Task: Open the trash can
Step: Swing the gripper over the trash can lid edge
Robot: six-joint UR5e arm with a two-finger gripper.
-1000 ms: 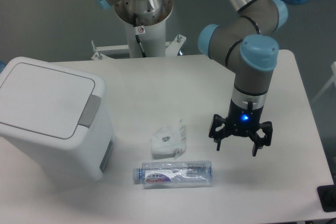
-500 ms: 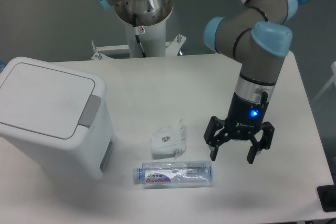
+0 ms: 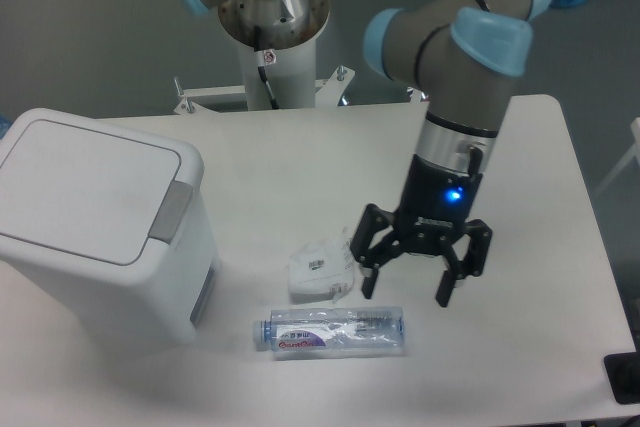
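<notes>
From the fixed camera, my end effector (image 3: 407,290) hangs with its two black fingers spread wide, grasping nothing, high above the white surface (image 3: 300,167). It sits just right of a crumpled white paper wrapper (image 3: 320,269) and above the right end of a clear plastic water bottle (image 3: 330,331) lying on its side. The large white boxy plastic trash can (image 3: 95,222) stands well apart at the left edge, its flat lid down and the gray rectangular latch (image 3: 172,210) facing me.

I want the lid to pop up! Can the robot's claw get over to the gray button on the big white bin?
Probably yes. The gripper hangs open above the table, and only a low crumpled wrapper lies between it and the trash can's gray button.
</notes>
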